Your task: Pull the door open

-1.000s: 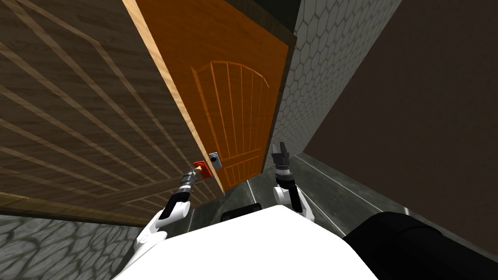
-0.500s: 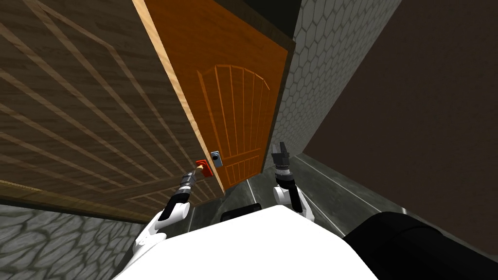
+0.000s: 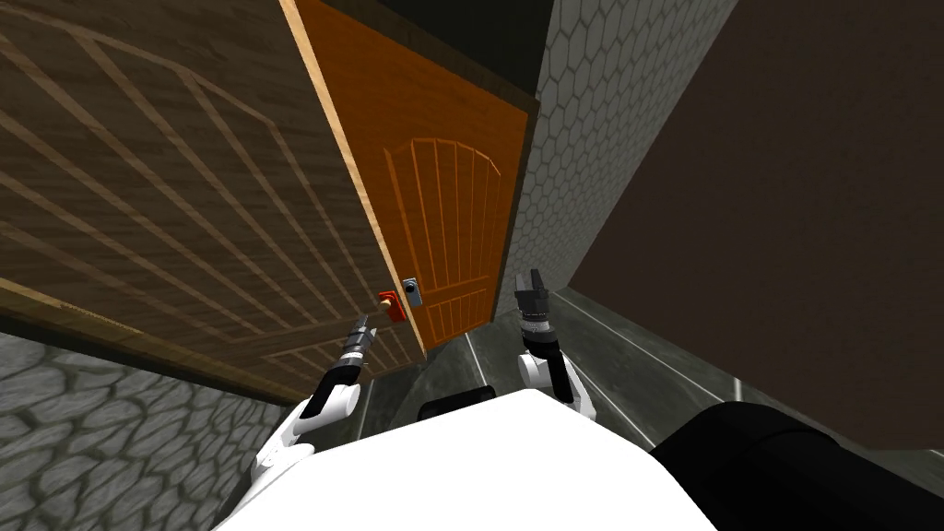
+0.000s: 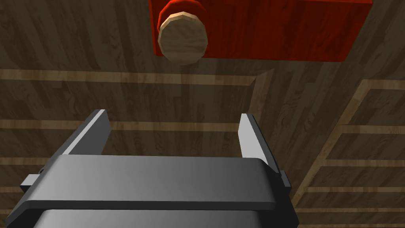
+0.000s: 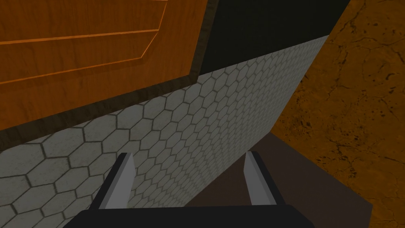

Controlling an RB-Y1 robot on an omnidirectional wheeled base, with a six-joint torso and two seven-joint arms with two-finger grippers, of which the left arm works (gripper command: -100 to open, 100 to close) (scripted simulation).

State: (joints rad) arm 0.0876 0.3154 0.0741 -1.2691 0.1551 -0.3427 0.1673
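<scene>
The door stands swung out toward me and shows its brown panelled face (image 3: 184,184) and its pale edge (image 3: 355,184), beside a separate orange door leaf. On the brown face a red plate (image 3: 396,307) carries a round wooden knob (image 3: 385,301). In the left wrist view, the knob (image 4: 182,37) and plate (image 4: 277,31) lie a little beyond the fingertips. My left gripper (image 3: 362,321) (image 4: 174,118) is open, just short of the knob and holding nothing. My right gripper (image 3: 532,279) (image 5: 189,160) is open and empty, raised beside the orange leaf (image 5: 79,39).
A grey lock plate (image 3: 412,291) sits on the orange leaf. A hexagon-tiled wall (image 3: 599,111) (image 5: 158,130) runs behind the door, with a dark brown wall (image 3: 784,230) to the right. A cobbled wall (image 3: 92,433) is low on the left. Grey floor (image 3: 608,359) lies ahead.
My left gripper has opened and let go of the knob, drawing back slightly. The door's edge has swung rightward in the head view as my view shifted. The right arm is unmoved.
</scene>
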